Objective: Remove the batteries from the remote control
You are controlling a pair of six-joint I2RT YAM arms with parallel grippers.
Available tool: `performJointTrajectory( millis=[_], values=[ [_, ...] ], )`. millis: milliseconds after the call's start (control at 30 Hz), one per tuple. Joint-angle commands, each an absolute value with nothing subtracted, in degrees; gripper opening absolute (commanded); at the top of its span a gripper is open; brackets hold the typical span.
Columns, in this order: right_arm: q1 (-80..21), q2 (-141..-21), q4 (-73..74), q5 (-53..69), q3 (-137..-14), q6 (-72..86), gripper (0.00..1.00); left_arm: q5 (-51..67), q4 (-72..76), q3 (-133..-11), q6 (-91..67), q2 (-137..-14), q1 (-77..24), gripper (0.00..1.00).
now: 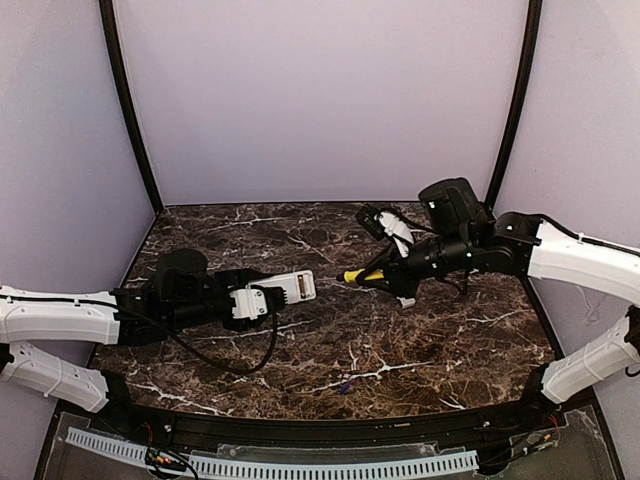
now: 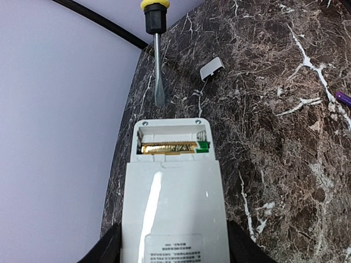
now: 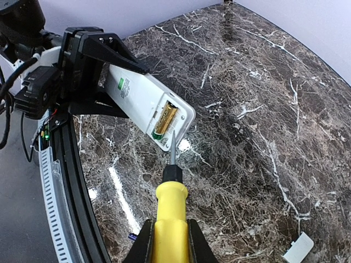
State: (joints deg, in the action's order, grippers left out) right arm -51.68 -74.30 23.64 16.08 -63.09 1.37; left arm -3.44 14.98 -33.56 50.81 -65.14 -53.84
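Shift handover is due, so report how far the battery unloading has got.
Done: the white cover is off, lying on the marble table, and one purple battery seems to lie loose there. In hand: the left tool holds the remote control, compartment open; the right tool points a yellow-handled screwdriver at it. Left: one gold battery sits in the compartment.

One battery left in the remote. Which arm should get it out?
Right. The right jaws grip the screwdriver, its tip pointing at the battery in the open compartment. The left jaws are occupied holding the remote up off the table.
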Motion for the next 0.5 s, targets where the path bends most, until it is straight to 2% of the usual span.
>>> performJointTrajectory(
  millis=[0,467],
  values=[
    [-50.7,-72.2,22.6,19.6,-64.2,5.2,0.00,-2.7,17.3,-33.4,49.6,-63.4,-53.5,0.00],
    [-50.0,-72.6,15.1,25.1,-60.0,11.5,0.00,-2.2,18.3,-33.4,48.2,-62.7,-53.4,0.00]
  ],
)
